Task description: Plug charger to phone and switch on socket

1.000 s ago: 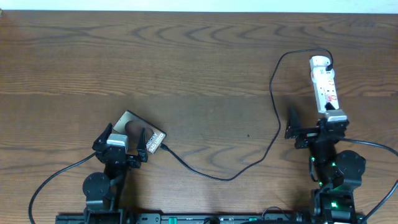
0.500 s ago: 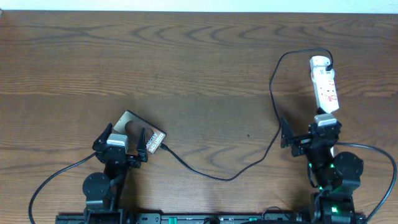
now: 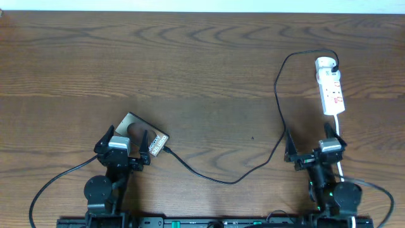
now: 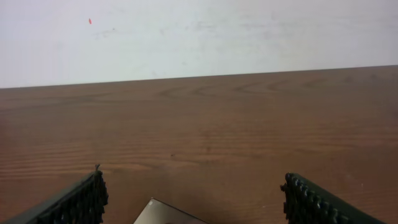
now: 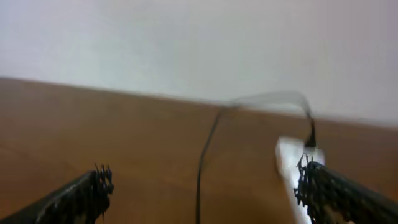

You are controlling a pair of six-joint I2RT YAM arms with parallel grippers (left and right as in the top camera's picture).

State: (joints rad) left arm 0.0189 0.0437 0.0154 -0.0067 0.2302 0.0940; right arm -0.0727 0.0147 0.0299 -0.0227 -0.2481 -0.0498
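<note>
From overhead, a flat grey-brown rectangular phone [image 3: 140,125] with a dark round ring and white lettering lies at an angle at the near left of the dark brown wooden tabletop [image 3: 190,69]. The left claw [image 3: 125,142] hangs over its near part with its jaws spread wide, one finger beside the slab and the other over it, gripping nothing.

A long thin black charger cable [image 3: 221,182] meets the phone's near right end; whether its tip is seated there is too small to tell. From the phone it sags toward the near edge and climbs to the right. It then loops over to the far end of the white elongated power strip socket [image 3: 332,85], which lies at the far right and carries red markings. The strip's white cord [image 3: 338,126] trails toward the near edge.

The right claw [image 3: 310,140] sits just near of the strip, apart from it, with its jaws wide open and empty. The cable passes just left of it.

In the left wrist view, the left claw [image 4: 193,182] shows two dark ribbed fingers [image 4: 74,202] far apart. A corner of the phone [image 4: 165,213] peeks between them at the bottom edge, with bare tabletop [image 4: 205,118] and a white wall [image 4: 249,31] beyond.

The right wrist view is blurred. The right claw [image 5: 203,177] is open, its fingers [image 5: 81,196] wide apart. The charger cable [image 5: 208,143] runs up the middle, and the white socket [image 5: 291,158] lies just by the right-hand finger.
</note>
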